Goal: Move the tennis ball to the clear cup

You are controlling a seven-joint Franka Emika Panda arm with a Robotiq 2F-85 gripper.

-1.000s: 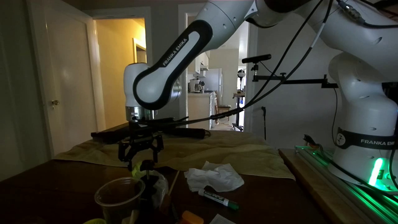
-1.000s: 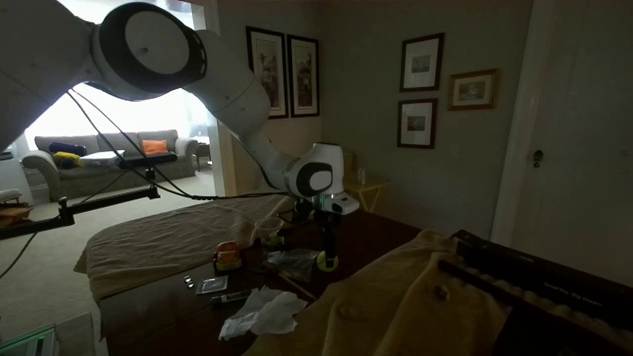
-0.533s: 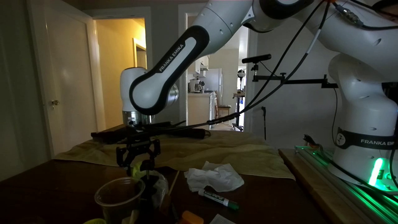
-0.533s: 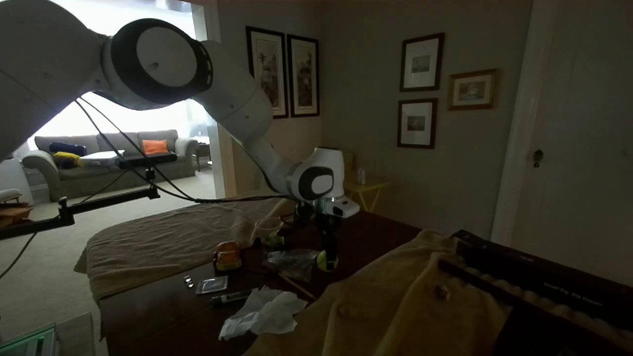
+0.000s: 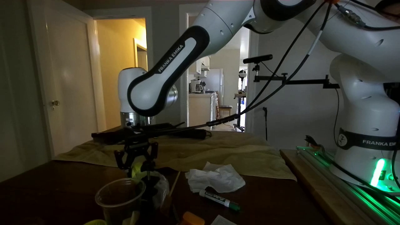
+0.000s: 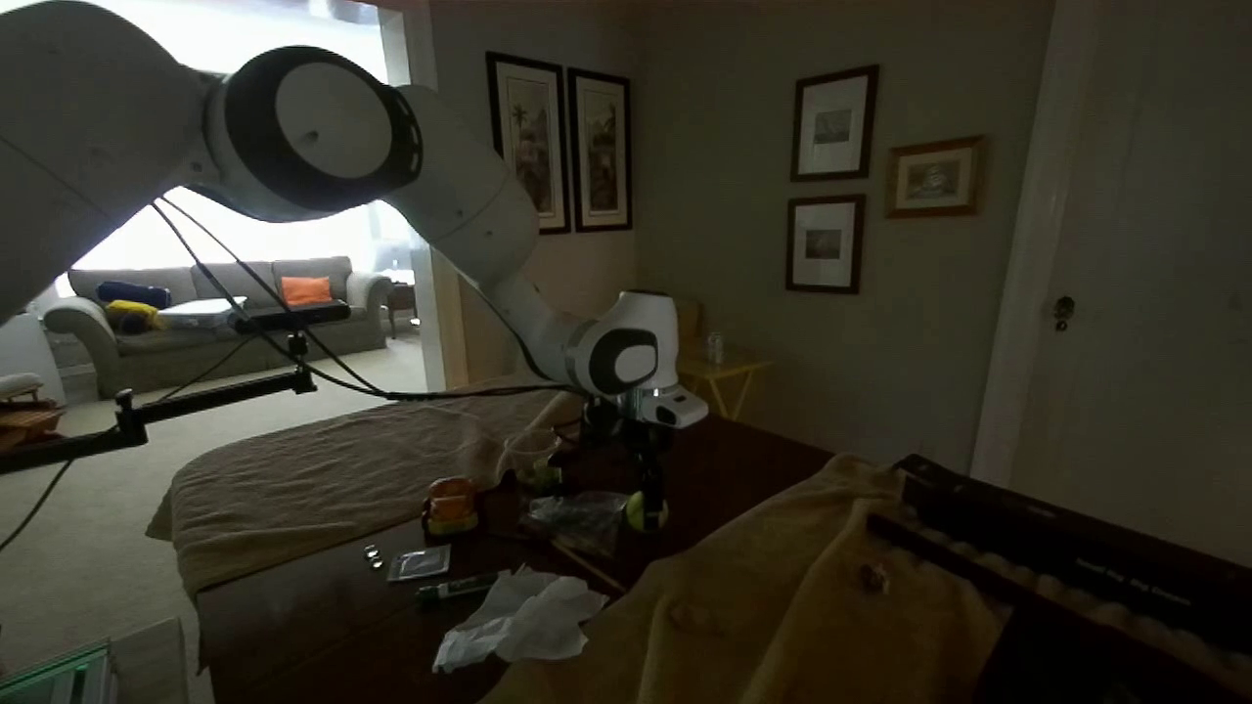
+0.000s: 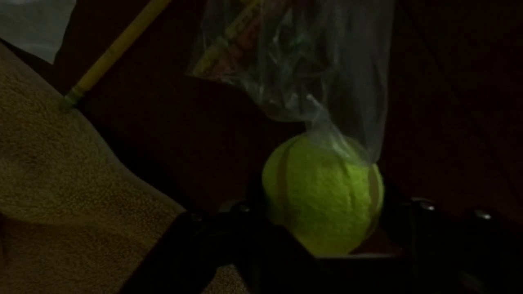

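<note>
The yellow-green tennis ball (image 7: 322, 196) sits between the dark fingers of my gripper (image 7: 327, 204), which press against both its sides. In both exterior views the gripper (image 5: 138, 169) points down around the ball (image 5: 136, 170), low at the tabletop. A black upright clamp partly blocks the ball in that view. The clear cup (image 5: 120, 205) stands upright near the camera, apart from the gripper. Its faint rim (image 6: 533, 453) also shows in an exterior view, left of the ball (image 6: 638, 512).
A clear plastic bag (image 7: 343, 73) overlaps the ball's top edge. Nearby lie a wooden stick (image 7: 122, 45), crumpled white tissue (image 5: 215, 179), a green-capped marker (image 5: 218, 200) and an orange item (image 6: 451, 504). A tan towel (image 7: 61, 183) borders the ball's spot. The black clamp (image 5: 149, 184) rises beside the cup.
My gripper has come down a little and its fingers have drawn together onto the tennis ball. The cup and the other tabletop things have stayed where they were.
</note>
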